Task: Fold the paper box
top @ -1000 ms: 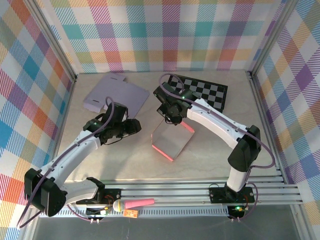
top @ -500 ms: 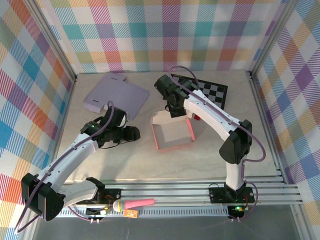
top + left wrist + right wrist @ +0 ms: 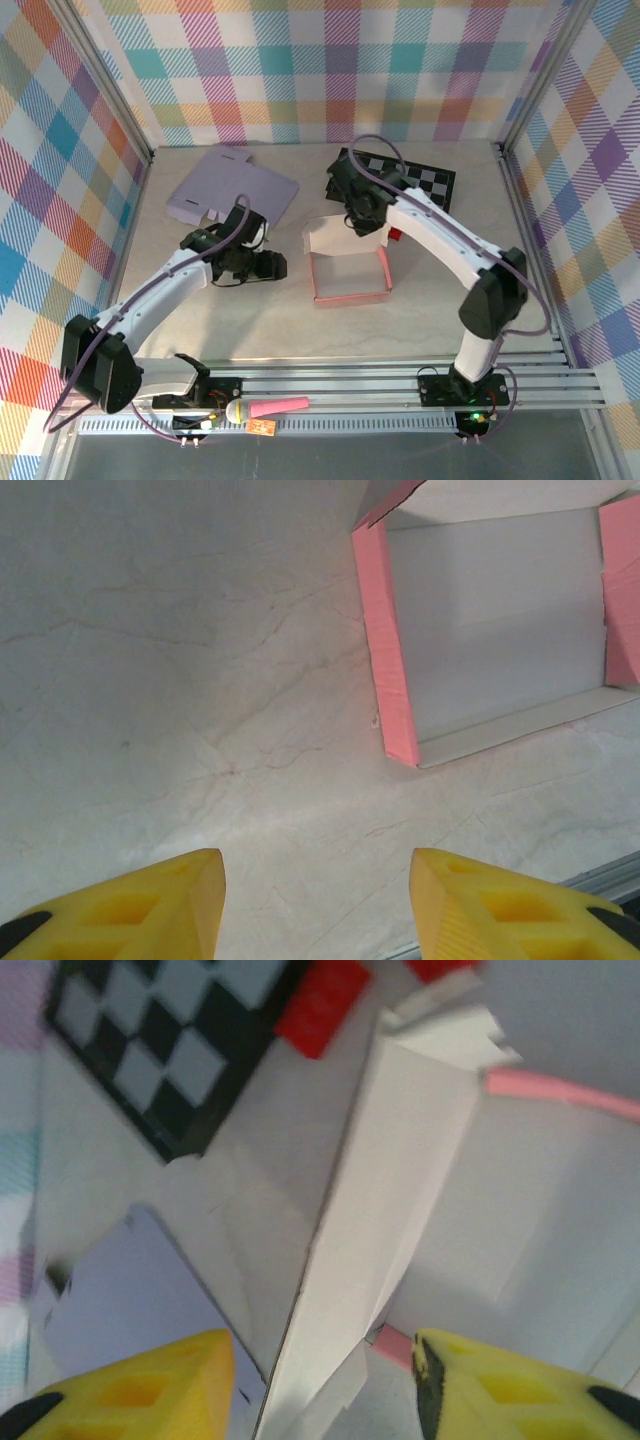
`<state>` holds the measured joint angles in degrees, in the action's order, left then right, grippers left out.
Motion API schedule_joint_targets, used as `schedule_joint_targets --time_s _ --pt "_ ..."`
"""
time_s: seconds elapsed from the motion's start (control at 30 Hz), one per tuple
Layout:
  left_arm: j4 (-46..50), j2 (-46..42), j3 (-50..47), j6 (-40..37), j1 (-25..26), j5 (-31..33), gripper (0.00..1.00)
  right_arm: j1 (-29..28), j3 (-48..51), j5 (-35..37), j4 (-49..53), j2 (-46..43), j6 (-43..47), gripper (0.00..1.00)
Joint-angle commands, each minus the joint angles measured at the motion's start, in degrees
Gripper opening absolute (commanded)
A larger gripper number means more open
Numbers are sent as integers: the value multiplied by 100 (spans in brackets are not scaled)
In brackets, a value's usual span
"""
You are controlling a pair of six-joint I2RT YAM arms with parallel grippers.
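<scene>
Pink paper box (image 3: 350,272): far wall part hidden by my right arm (image 3: 440,235).
Right gripper (image 3: 322,1360): released, above that wall.
Left gripper (image 3: 315,880): released.

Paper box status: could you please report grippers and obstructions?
Left gripper open, short of box. Right gripper open, above its back flap. Paper box upright, top open. Red block beside far corner.

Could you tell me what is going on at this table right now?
Two robot arms are folding a pink paper box in the middle of the table. The box sits half formed, its side walls up. The right claw is open, above the white back flap; the left claw hovers open to the box's left. A flat lavender sheet and a checkerboard lie behind.
</scene>
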<state>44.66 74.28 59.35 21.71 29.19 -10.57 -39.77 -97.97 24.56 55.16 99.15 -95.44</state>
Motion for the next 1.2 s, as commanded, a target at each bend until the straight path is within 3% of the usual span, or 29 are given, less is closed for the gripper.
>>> schedule_joint_targets --time_s 0.0,0.1,0.17,0.3,0.53,0.8,1.17 --pt "-157 304 413 -320 60 82 52 468 520 -427 -1540 -861 3224 53" --pt "-221 653 762 -506 69 72 52 1124 1316 -2132 -2416 -1656 5882 59" --pt "-256 884 993 -676 82 97 53 1506 1781 -3019 -2363 -2102 7396 64" --pt "-390 1276 1300 -1037 156 194 53 1847 2410 -3289 -1576 -2406 9142 68" --pt "-547 1773 1606 -1195 183 431 53 2119 3335 -3272 -2223 -2248 9673 67" --pt "-629 2241 1900 -1196 210 484 53 2219 2909 -3326 -2223 -1338 10014 59" --pt "-713 2630 2233 -1172 219 456 48 2230 2622 -3536 -2305 -851 10036 45"
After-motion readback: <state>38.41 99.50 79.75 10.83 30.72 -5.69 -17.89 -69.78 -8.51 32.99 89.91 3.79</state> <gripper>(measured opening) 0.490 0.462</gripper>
